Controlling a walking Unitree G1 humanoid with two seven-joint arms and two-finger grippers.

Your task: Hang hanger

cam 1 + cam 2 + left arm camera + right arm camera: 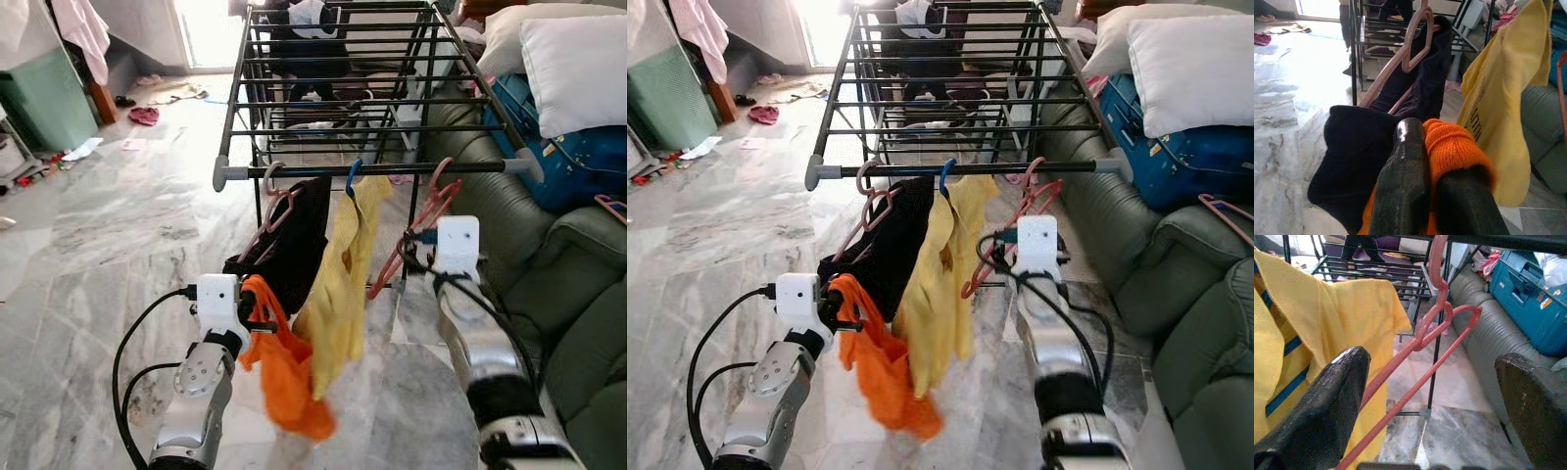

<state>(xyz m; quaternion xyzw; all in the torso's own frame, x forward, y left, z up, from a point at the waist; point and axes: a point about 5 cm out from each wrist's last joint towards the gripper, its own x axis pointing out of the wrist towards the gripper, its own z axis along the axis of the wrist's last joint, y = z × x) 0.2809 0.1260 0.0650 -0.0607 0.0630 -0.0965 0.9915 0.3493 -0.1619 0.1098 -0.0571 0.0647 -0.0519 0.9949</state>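
Red hanger (419,233) is already hooking over the drying rack's (294,59) front rail near its right corner, right gripper (1435,396) spreading wide around it, while left gripper (1425,196) is pinching the orange garment (284,372), unhung.

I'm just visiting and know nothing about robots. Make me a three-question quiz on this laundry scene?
1. True or false: the left pincer is shut on the orange garment.
2. What colour is the shirt hanging between the black garment and the empty red hanger?
3. The right pincer's fingers are: A) open around the red hanger, B) shut on the shirt, C) gripping the rack rail.

Key: 1 true; 2 yellow; 3 A.
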